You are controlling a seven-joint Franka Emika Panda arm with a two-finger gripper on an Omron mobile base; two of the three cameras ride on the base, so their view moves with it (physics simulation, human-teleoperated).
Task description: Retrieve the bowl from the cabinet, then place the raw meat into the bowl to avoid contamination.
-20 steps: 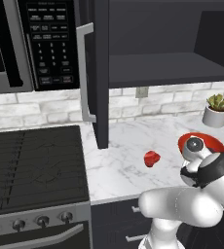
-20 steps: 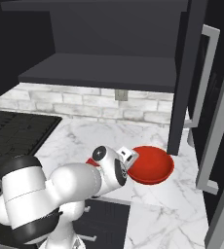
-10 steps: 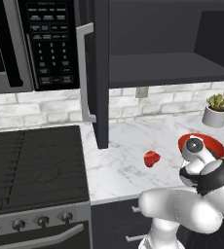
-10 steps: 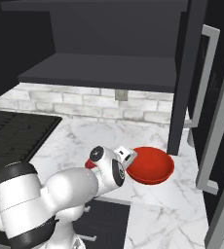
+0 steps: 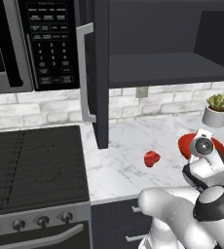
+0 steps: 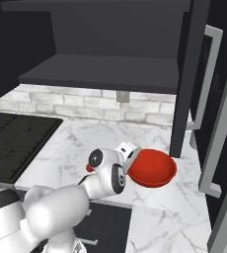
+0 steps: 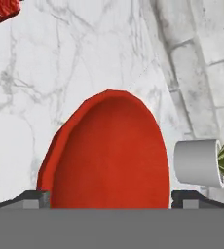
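A wide, shallow, glossy red round bowl [image 6: 152,168] sits on the white marble tabletop [image 5: 128,146] of a rendered kitchen, below the open dark charcoal wall cabinet [image 5: 158,44] with its long silver bar handle [image 5: 84,73]. The white robot arm's two-finger gripper [image 7: 109,197] hovers right over the near side of the bowl, its jaws spread wide, one dark fingertip [image 7: 33,197] showing at each side of the red rim in the hand view; whether the tips touch the rim cannot be told. Nothing is held between them.

The small irregular glossy red lump of raw meat [image 5: 152,158] lies on the bare marble well apart from the bowl, toward the black gas stove [image 5: 33,165], and appears at the far corner of the hand view [image 7: 2,9]. The bowl's inside is plain red with nothing in it.

A small white pot with a spiky green plant [image 5: 216,111] stands near the pale brick backsplash [image 5: 41,109], just beyond the bowl. A black microwave with a keypad [image 5: 31,44] hangs over the stove, beside the open cabinet door. The cabinet's dark shelf [image 6: 105,71] runs above the tabletop in the right base view.
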